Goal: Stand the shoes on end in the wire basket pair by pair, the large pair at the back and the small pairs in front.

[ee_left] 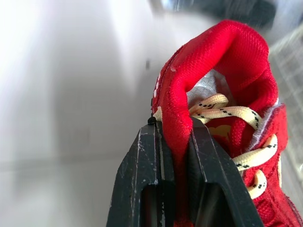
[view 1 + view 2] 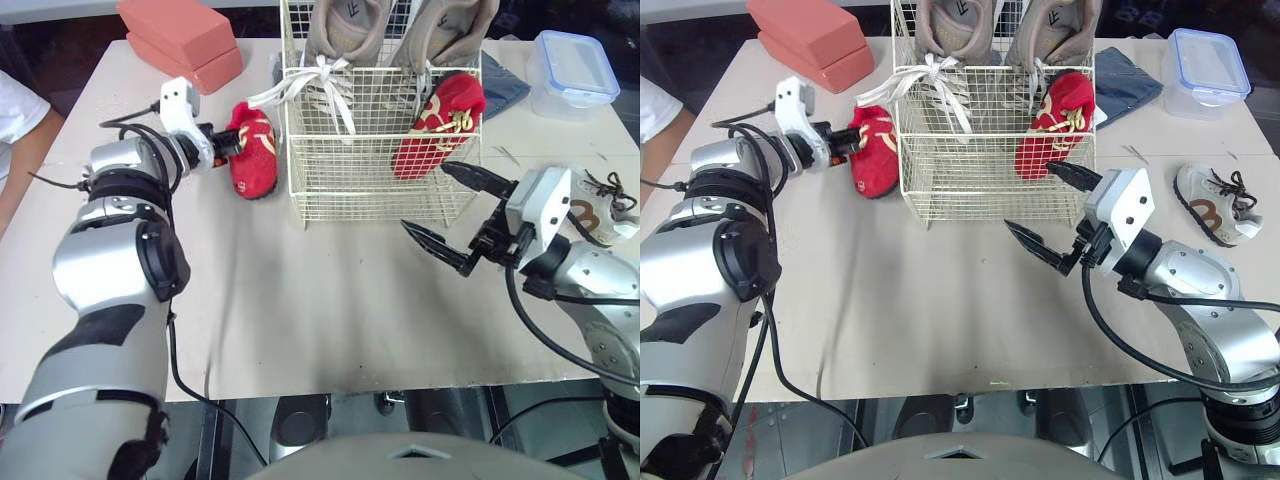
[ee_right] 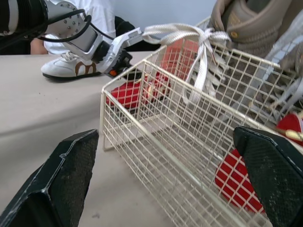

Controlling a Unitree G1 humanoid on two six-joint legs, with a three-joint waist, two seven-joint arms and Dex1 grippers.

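Pairing is half finished for the red shoes. One red shoe (image 2: 435,125) stands on end in the front right of the wire basket (image 2: 360,185), leaning against the large beige sneakers (image 2: 345,30), which fill the back. Its mate (image 2: 253,150) lies on the table (image 2: 300,320) just beside the basket's left wall. The left gripper (image 2: 222,140) has its fingers (image 1: 142,170) closed tight on the heel collar. Holding it there probably lets the shoe hang toe-down, ready to be lifted over the rim and lowered upright next to its partner.

The right gripper (image 2: 425,197) hovers near the basket's front right corner with its fingers spread wide and nothing in them, likely keeping out of the way. A white-and-brown shoe (image 2: 1215,203) waits on the table to the right. Another (image 3: 66,68) lies beyond the left arm, so that pair looks to be next.
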